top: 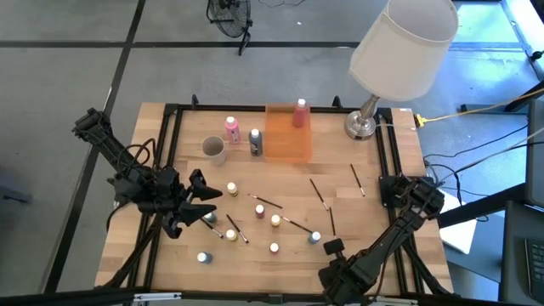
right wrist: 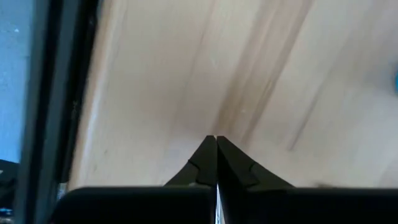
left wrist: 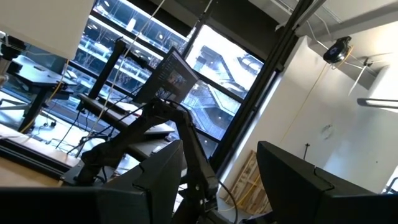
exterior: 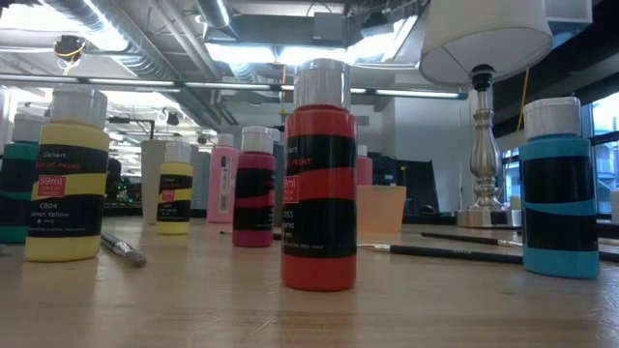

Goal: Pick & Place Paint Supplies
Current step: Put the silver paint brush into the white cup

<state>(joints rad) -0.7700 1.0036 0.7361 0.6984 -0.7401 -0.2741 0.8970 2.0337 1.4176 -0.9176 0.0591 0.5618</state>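
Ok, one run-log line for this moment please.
left claw: open, empty, high above table | right claw: shut, empty, over bare table | orange tray: one pink bottle

Wood table (top: pixel 170 255) carries small paint bottles (top: pixel 274 221), thin brushes (top: pixel 317 191), lamp (top: pixel 365 125), grey cup (top: pixel 213 150), orange tray (top: pixel 287 140), probably translucent.
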